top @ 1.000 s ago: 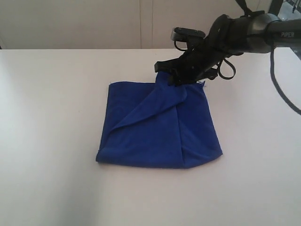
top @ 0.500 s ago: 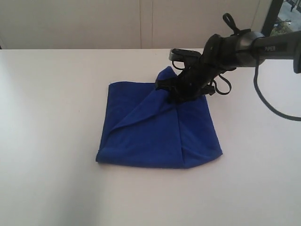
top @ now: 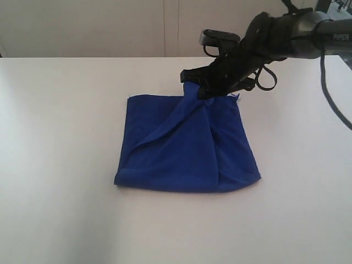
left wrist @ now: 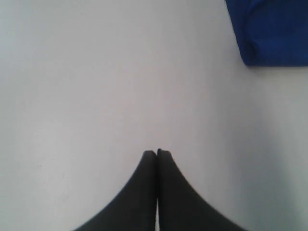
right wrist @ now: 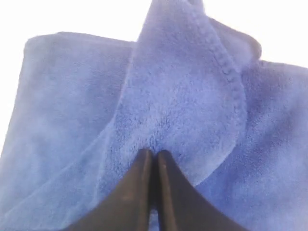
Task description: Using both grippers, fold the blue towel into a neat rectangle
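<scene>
Plain deep royal blue, no pattern, for the blue towel (top: pixel 181 148); a paler periwinkle through the right wrist camera, with same-coloured stitching (right wrist: pixel 226 72) along a hem. Flat white for the table (top: pixel 60 165). Black for the right gripper (top: pixel 201 93) and the left gripper (left wrist: pixel 157 153). Dark grey arm (top: pixel 297 33) with pale PIPER lettering (top: pixel 341 37). Off-white wall panels (top: pixel 82 27).
</scene>
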You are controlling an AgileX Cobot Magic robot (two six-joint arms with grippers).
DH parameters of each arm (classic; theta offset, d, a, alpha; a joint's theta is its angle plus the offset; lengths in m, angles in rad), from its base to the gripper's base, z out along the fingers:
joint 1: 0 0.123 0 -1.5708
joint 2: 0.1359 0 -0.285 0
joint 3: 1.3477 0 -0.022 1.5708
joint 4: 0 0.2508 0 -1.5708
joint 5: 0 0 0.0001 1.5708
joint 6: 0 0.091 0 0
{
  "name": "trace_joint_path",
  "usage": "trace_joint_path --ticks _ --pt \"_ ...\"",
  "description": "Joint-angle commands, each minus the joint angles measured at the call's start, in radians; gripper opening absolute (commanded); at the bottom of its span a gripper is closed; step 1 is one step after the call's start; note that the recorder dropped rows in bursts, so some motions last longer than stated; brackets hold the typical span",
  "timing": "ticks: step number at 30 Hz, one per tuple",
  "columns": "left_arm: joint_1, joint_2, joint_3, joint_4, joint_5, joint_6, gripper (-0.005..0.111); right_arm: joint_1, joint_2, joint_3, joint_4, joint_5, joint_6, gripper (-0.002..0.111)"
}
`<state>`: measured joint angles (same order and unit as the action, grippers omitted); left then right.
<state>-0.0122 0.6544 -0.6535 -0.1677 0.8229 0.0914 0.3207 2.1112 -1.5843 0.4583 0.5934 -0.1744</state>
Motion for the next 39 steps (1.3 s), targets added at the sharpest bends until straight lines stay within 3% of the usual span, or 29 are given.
trace_joint_path --ticks 1,9,13,20,27,39 --pt "0.0 -0.008 0.003 -0.005 0.007 -0.003 0.0 0.001 -0.018 0.001 -0.015 0.031 -0.003 0.0" --pt "0.0 -0.008 0.003 -0.005 0.007 -0.003 0.0 0.001 -0.085 0.001 -0.015 0.264 -0.009 0.0" --pt "0.0 -0.008 0.003 -0.005 0.007 -0.003 0.0 0.049 -0.122 0.001 -0.013 0.387 -0.046 0.0" --pt "0.0 -0.008 0.003 -0.005 0.007 -0.003 0.0 0.179 -0.047 0.003 -0.013 0.367 -0.059 0.001" --pt "0.0 -0.008 0.003 -0.005 0.007 -0.003 0.0 0.217 -0.028 0.001 -0.008 0.344 -0.045 0.04" --pt "0.0 -0.008 0.003 -0.005 0.007 -0.003 0.0 0.109 -0.163 0.001 -0.174 0.283 0.0 0.043"
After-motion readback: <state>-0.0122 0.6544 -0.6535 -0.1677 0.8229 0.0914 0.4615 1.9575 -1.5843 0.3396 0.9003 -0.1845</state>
